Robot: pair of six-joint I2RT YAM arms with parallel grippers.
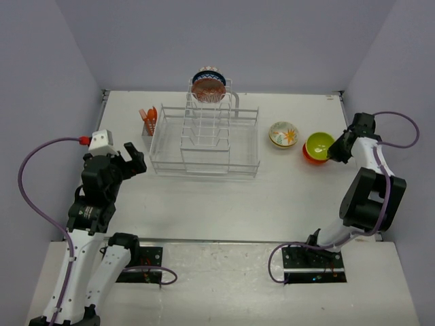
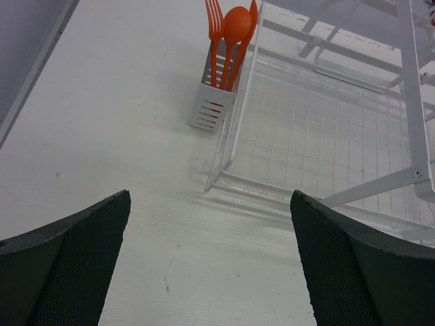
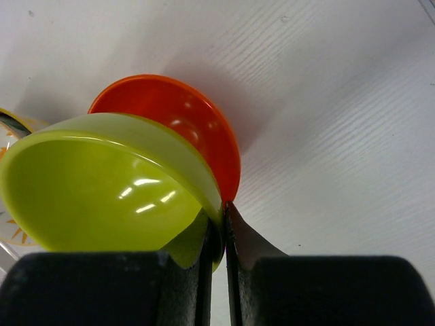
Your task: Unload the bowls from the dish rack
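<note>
Fingers of the right gripper (image 3: 223, 209) clamp the green bowl (image 3: 102, 183), nesting it in the orange bowl (image 3: 183, 115), likely for stacking; left gripper (image 2: 209, 200) hangs spread near the dish rack (image 2: 326, 142).

At least five small round bowls all up: one cream bowl with a floral inside (image 1: 283, 134), one plain orange-red bowl (image 3: 170, 109), one glossy yellow-green bowl (image 3: 102, 183), one dark blue patterned bowl (image 1: 209, 85) and one brown bowl. One big white wire dish rack (image 1: 204, 146). One little white slotted utensil cup (image 2: 212, 105), holding what looks like three orange plastic utensils (image 2: 234, 34).
</note>
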